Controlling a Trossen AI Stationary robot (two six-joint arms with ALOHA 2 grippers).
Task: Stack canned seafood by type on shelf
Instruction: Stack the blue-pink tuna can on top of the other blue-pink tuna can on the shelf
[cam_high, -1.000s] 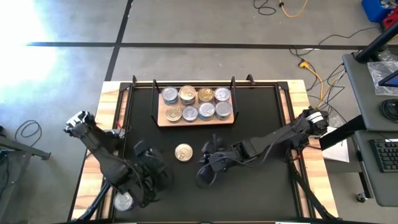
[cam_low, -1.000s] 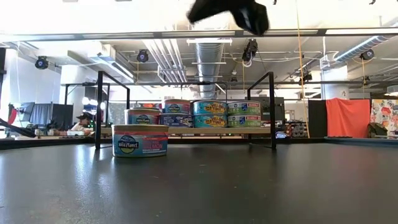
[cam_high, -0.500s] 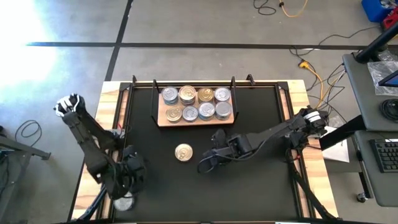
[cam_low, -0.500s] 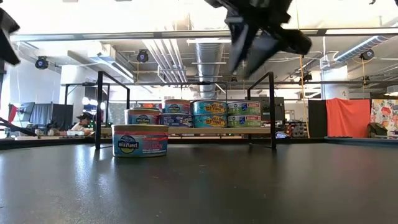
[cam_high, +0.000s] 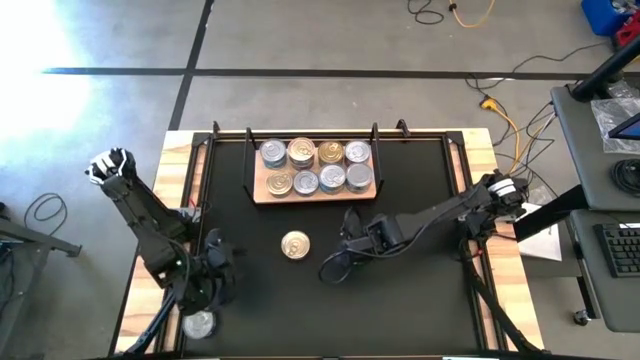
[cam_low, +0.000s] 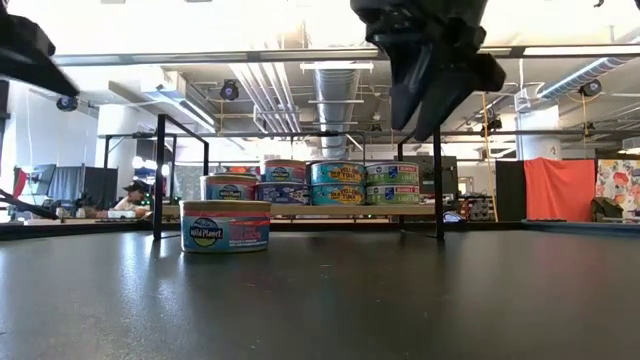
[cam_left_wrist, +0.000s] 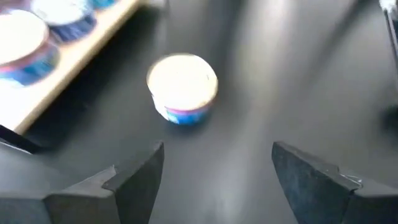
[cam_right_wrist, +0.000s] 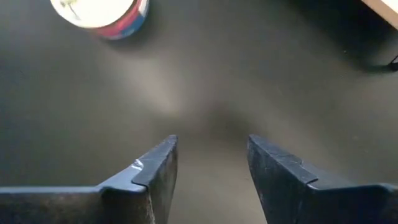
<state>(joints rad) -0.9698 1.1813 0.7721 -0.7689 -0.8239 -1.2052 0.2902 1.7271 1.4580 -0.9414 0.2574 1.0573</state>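
A silver-lidded tin is seen at the table's near left edge, at about 7 o'clock from the centre, just beside the left gripper. That gripper's fingers are spread wide and nothing is held between them. The left arm is folded low over the near left corner.

A lone tin with a gold lid and a blue-and-pink label is stood upright on the bare black top, near the centre. The right gripper is held just at 4 o'clock from it, apart from it, fingers parted and empty. The right arm is stretched in from the 3 o'clock edge.

Farther back, at 12 o'clock, the shelf is loaded with tins in two rows of four spots, some stacked two high, silver and gold lids mixed. Black wire posts are set at both ends.
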